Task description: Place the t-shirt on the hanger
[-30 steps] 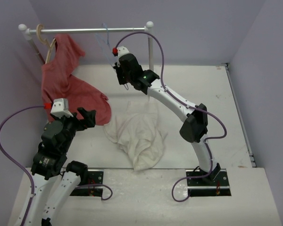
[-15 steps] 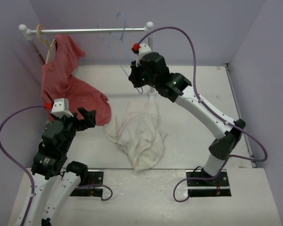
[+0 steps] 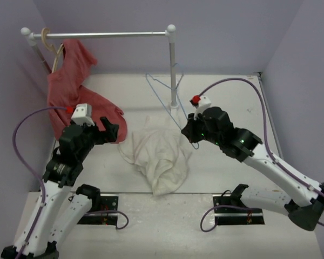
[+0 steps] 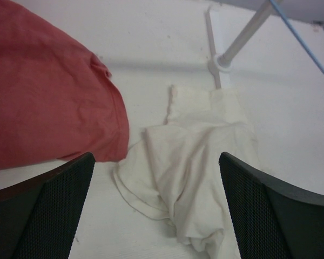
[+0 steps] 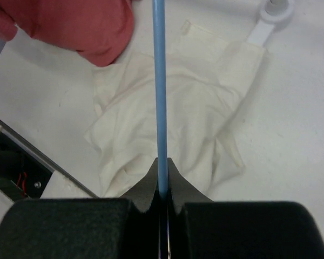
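Note:
The white t-shirt (image 3: 157,156) lies crumpled on the table between the arms; it also shows in the left wrist view (image 4: 200,162) and the right wrist view (image 5: 167,113). My right gripper (image 3: 190,131) is shut on the thin light-blue wire hanger (image 3: 156,93) and holds it off the rail, above the shirt's far right edge. In the right wrist view the blue wire (image 5: 160,81) runs straight out from the pinched jaws (image 5: 162,167). My left gripper (image 3: 109,129) is open and empty, above the table left of the shirt (image 4: 155,157).
A red t-shirt (image 3: 78,100) hangs on a tan wooden hanger (image 3: 55,51) at the left end of the rail (image 3: 108,34), draping onto the table. The rail's right post (image 3: 173,70) stands behind the white shirt. Walls close in on the left, back and right.
My right arm has lifted the blue hanger off the rail and swung it down and to the right, over the white shirt. My left gripper has shifted slightly right.

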